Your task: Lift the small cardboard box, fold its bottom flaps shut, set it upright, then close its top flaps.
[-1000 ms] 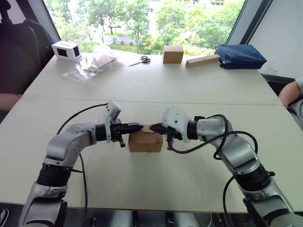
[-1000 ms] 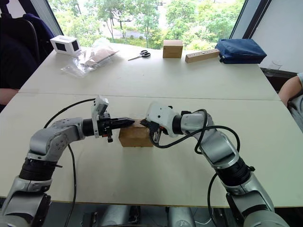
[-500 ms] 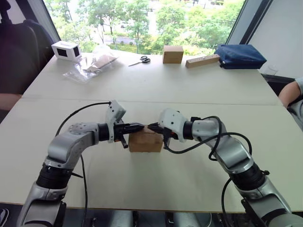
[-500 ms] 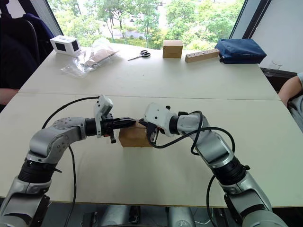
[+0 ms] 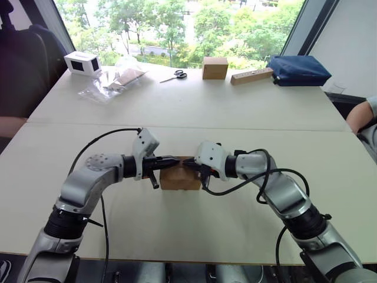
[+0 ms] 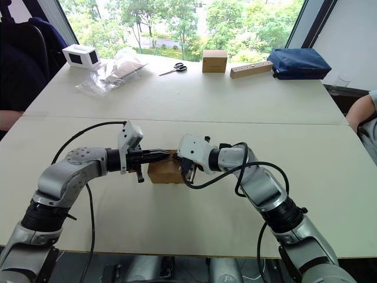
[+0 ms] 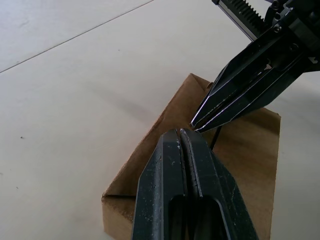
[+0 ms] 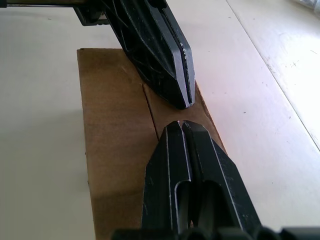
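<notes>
On the near table (image 5: pixel 177 230) sits one small cardboard box (image 5: pixel 179 179); left gripper (image 5: pixel 175 160) and right gripper (image 5: pixel 186 161), both clenched empty, meet tip-to-tip above it.

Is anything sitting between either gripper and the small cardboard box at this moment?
Nothing visible. Both the left gripper and the right gripper are shut, their tips nearly meeting over the top flaps of the small cardboard box, which stands on the table.
</notes>
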### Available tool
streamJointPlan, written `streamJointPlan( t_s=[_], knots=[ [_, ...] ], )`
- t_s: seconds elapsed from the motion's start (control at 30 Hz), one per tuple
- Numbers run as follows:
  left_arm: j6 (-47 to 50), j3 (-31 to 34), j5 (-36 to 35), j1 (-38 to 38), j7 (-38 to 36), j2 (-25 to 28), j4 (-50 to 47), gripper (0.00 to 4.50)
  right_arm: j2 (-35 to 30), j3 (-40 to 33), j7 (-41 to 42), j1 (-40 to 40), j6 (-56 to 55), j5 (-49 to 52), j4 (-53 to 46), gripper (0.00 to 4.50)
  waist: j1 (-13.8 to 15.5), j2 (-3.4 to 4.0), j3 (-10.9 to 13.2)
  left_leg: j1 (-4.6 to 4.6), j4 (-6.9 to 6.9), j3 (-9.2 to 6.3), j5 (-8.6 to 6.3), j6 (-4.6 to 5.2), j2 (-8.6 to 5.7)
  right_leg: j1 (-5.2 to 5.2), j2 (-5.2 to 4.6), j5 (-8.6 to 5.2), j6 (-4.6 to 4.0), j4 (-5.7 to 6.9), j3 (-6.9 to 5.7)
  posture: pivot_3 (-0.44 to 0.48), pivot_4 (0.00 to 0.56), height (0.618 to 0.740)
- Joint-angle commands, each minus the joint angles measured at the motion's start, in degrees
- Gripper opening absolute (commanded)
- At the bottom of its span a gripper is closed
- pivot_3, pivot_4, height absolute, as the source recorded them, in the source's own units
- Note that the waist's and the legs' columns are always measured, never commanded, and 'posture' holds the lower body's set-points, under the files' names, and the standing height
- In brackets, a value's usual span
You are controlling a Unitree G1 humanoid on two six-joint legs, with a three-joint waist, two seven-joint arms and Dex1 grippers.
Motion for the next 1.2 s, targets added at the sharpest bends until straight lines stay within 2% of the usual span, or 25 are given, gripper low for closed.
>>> streamJointPlan(
  t_s=[0.03,0.23,0.4,0.5,0.63,0.7,0.87,1.0,1.2],
  knots=[
    [0.46,3.44,-1.69,-0.69,2.13,-1.10,-1.75,0.07,0.26,-1.97,-0.21,0.40,-0.33,1.03,-0.30,0.00,0.02,0.00,0.00,0.00,0.00,0.00,0.00,0.00,0.00,0.00,0.00,0.00,0.00,0.00,0.00,0.000,0.150,0.740],
    [-0.61,15.23,-6.04,-2.66,9.70,-3.31,-5.04,0.07,4.29,-15.14,-3.88,1.35,0.86,10.54,-3.97,0.00,0.03,-0.02,0.02,-0.05,0.00,-0.03,0.00,0.00,0.03,-0.04,-0.01,0.01,0.01,0.00,0.00,0.000,0.150,0.740],
    [3.34,16.59,-7.76,-1.41,9.88,-0.13,-6.65,0.07,5.14,-22.08,-5.62,3.73,5.90,18.46,-9.12,0.00,0.00,0.00,0.00,-0.03,-0.01,-0.02,0.00,-0.01,0.03,-0.02,-0.02,0.01,0.01,0.00,-0.01,0.000,0.150,0.740],
    [8.81,20.18,-12.28,4.02,8.49,3.46,-9.20,0.07,2.45,-27.82,-4.85,8.41,13.23,26.89,-15.70,0.00,-0.04,0.01,0.01,-0.04,-0.02,-0.03,0.00,0.00,0.04,-0.02,-0.02,0.00,0.01,-0.01,-0.01,0.000,0.150,0.740],
    [10.91,25.09,-14.78,17.28,4.46,9.48,-13.86,0.07,-3.73,-34.50,-3.51,19.65,20.73,34.97,-22.55,0.00,-0.14,0.01,0.01,-0.06,-0.08,-0.01,-0.02,0.02,0.04,-0.05,-0.08,0.00,-0.01,-0.06,0.00,0.000,0.150,0.740],
    [9.81,26.91,-15.10,24.68,1.12,12.09,-16.27,0.07,-6.40,-35.47,-2.93,24.63,21.80,36.79,-24.19,0.00,-0.18,0.01,0.01,-0.02,-0.09,0.03,-0.03,0.02,0.05,-0.06,-0.16,-0.11,-0.19,-0.07,-0.01,0.000,0.150,0.740],
    [6.91,28.70,-14.05,34.09,-2.49,14.55,-17.50,0.07,-11.27,-34.36,-1.13,32.89,19.69,35.89,-24.53,0.00,0.25,0.01,0.00,0.06,-0.09,0.06,-0.04,0.00,0.03,-0.02,-0.24,-0.24,-0.42,-0.08,-0.03,0.000,0.150,0.740],
    [4.85,28.43,-13.32,36.17,-2.57,14.32,-17.38,0.07,-13.20,-33.22,-0.40,36.46,16.29,34.31,-22.57,0.00,0.17,0.01,0.00,0.01,-0.11,0.07,-0.06,0.03,0.03,-0.02,-0.24,-0.25,-0.44,-0.20,-0.04,0.000,0.150,0.740],
    [4.70,27.51,-14.04,36.80,-2.29,14.04,-17.82,0.07,-13.58,-31.63,-0.76,37.17,13.36,33.26,-21.13,0.00,0.11,0.01,0.00,0.02,-0.10,0.08,-0.06,0.04,0.03,-0.03,-0.21,-0.25,-0.44,-0.19,-0.04,0.000,0.150,0.740]
  ],
)
